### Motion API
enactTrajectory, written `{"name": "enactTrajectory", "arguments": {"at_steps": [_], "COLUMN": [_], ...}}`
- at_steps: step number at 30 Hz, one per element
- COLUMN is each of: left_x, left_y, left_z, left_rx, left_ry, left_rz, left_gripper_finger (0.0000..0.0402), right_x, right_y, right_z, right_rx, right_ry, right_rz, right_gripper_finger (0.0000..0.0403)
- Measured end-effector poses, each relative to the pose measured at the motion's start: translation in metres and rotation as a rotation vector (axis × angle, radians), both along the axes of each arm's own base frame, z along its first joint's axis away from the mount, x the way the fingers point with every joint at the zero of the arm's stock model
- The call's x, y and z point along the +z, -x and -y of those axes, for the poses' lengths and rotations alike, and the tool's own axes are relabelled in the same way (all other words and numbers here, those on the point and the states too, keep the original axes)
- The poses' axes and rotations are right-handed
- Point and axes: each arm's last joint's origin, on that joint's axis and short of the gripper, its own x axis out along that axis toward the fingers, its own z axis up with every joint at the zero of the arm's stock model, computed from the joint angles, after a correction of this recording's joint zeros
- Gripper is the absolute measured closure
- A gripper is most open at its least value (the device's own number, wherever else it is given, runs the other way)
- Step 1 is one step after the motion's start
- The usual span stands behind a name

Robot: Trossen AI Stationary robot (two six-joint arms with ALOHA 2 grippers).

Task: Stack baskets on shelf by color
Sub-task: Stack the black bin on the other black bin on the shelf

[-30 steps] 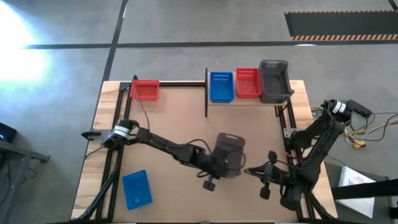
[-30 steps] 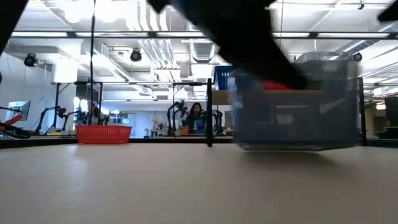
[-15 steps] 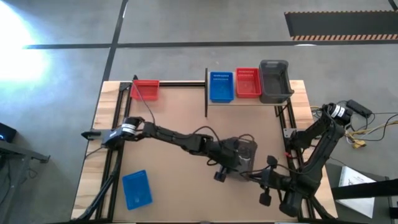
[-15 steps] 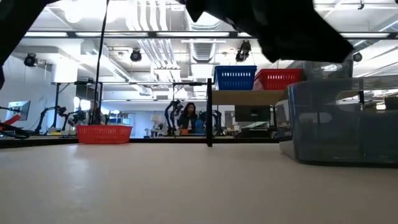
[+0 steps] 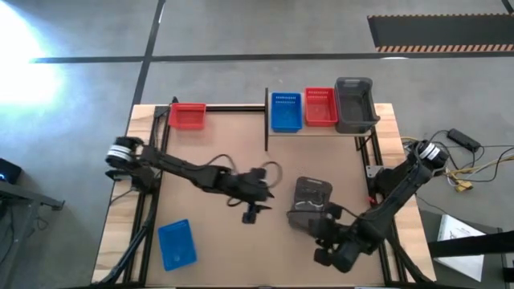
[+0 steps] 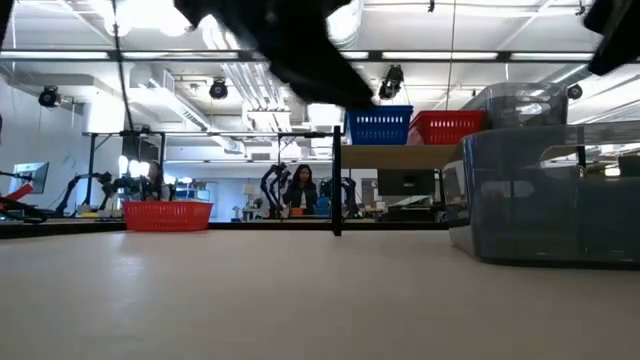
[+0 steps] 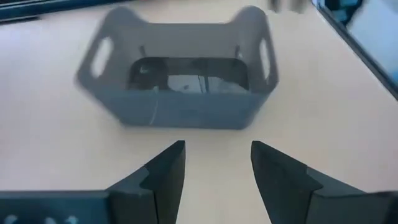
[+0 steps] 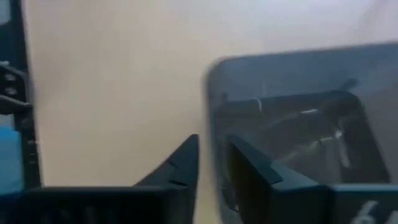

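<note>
A loose grey basket (image 5: pixel 312 202) stands on its bottom on the brown tabletop, right of the middle; it also shows in the low view (image 6: pixel 545 200). My left gripper (image 5: pixel 261 193) is open just left of it and faces it with a bare strip of table between them (image 7: pixel 217 168). My right gripper (image 5: pixel 312 226) is at the basket's near end, open a little, with one finger outside its wall and one inside (image 8: pixel 211 171). The shelf (image 5: pixel 321 128) at the far right carries a blue basket (image 5: pixel 286 112), a red basket (image 5: pixel 320 107) and a grey basket (image 5: pixel 354 104). My right gripper has a finger (image 8: pixel 180 168) outside and a finger (image 8: pixel 255 171) inside the grey basket's wall (image 8: pixel 212 118) at its near end. Whether either finger touches the wall, I cannot tell. The basket rests flat on the table.
A red basket (image 5: pixel 187 116) sits at the table's far left and a blue basket (image 5: pixel 177 243) near the front left. A black post (image 5: pixel 266 120) stands at the shelf's left end. Bare tabletop lies between the arms and the shelf.
My left gripper carried the grey basket toward the table's right and near edge, set it on the table, let go and drew back toward the left. My right gripper has moved in to the basket's near end.
</note>
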Motion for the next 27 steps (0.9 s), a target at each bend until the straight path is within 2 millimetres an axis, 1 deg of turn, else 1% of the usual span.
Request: {"name": "enactTrajectory", "arguments": {"at_steps": [4, 6, 8, 11, 13, 15, 19, 21, 25, 27], "left_x": [-0.031, -0.041, -0.049, -0.060, -0.063, -0.063, -0.062, -0.061, -0.058, -0.057], "left_y": [0.037, 0.052, 0.066, 0.081, 0.087, 0.088, 0.085, 0.084, 0.082, 0.081], "left_z": [-0.007, -0.008, -0.010, -0.013, -0.014, -0.014, -0.013, -0.013, -0.012, -0.012], "left_rx": [0.080, 0.098, 0.104, 0.105, 0.107, 0.109, 0.098, 0.088, 0.078, 0.078], "left_ry": [0.133, 0.214, 0.282, 0.335, 0.358, 0.359, 0.334, 0.310, 0.292, 0.292], "left_rz": [0.135, 0.236, 0.330, 0.420, 0.457, 0.466, 0.472, 0.482, 0.498, 0.499], "left_gripper_finger": [0.0233, 0.0233, 0.0233, 0.0233, 0.0233, 0.0233, 0.0233, 0.0233, 0.0233, 0.0233], "right_x": [0.002, 0.001, -0.002, -0.008, -0.012, -0.018, -0.035, -0.041, -0.045, -0.042], "right_y": [-0.028, -0.041, -0.052, -0.064, -0.069, -0.075, -0.082, -0.084, -0.086, -0.085], "right_z": [-0.001, 0.004, 0.009, 0.013, 0.014, 0.013, 0.015, 0.016, 0.018, 0.017], "right_rx": [0.069, 0.065, 0.042, 0.026, 0.042, 0.081, 0.119, 0.126, 0.143, 0.157], "right_ry": [-0.001, -0.008, 0.002, 0.036, 0.037, 0.019, 0.022, 0.036, 0.050, 0.053], "right_rz": [-0.081, -0.158, -0.245, -0.349, -0.390, -0.423, -0.495, -0.511, -0.524, -0.519], "right_gripper_finger": [0.0253, 0.0222, 0.0204, 0.0202, 0.0215, 0.0235, 0.0286, 0.0315, 0.0381, 0.0389]}}
